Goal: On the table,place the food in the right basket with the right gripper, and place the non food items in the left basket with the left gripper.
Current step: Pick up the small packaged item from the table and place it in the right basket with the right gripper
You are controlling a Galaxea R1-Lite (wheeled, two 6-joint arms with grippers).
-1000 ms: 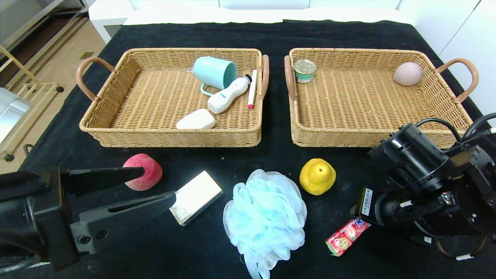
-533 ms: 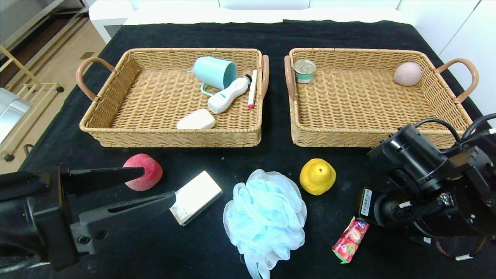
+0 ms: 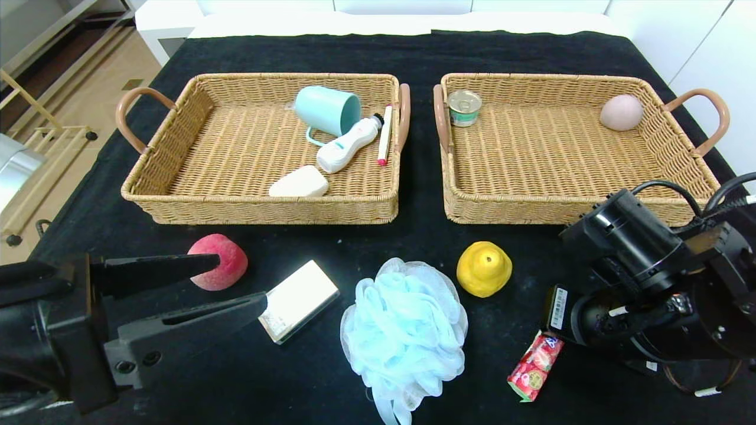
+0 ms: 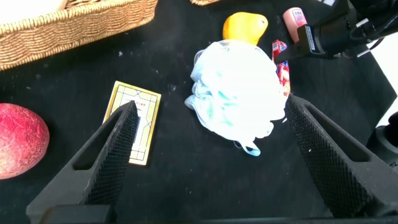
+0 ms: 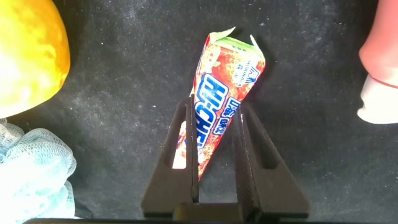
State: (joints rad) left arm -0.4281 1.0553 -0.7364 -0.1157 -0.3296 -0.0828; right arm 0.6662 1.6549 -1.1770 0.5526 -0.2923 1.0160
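Observation:
My right gripper [image 5: 213, 109] is down at the table's front right and shut on a red candy packet [image 5: 227, 81], which also shows under the arm in the head view [image 3: 534, 366]. My left gripper [image 3: 242, 282] is open wide and empty above the front left. Between its fingers in the left wrist view lie a flat card box [image 4: 134, 127] and a blue bath puff [image 4: 239, 87]. A red peach [image 3: 218, 261] and a yellow fruit [image 3: 484, 268] lie on the black cloth. The left basket [image 3: 260, 203] and right basket [image 3: 531, 206] stand behind.
The left basket holds a teal cup [image 3: 328, 109], a white bottle [image 3: 345, 144], a marker [image 3: 385, 134] and a soap bar [image 3: 299, 183]. The right basket holds a can [image 3: 464, 108] and a pink ball [image 3: 621, 112]. A pink tube [image 5: 379, 68] lies beside the candy packet.
The candy packet has turned from slanted to nearly upright in the head view and shifted slightly right between the right gripper's fingers. The left arm has not moved.

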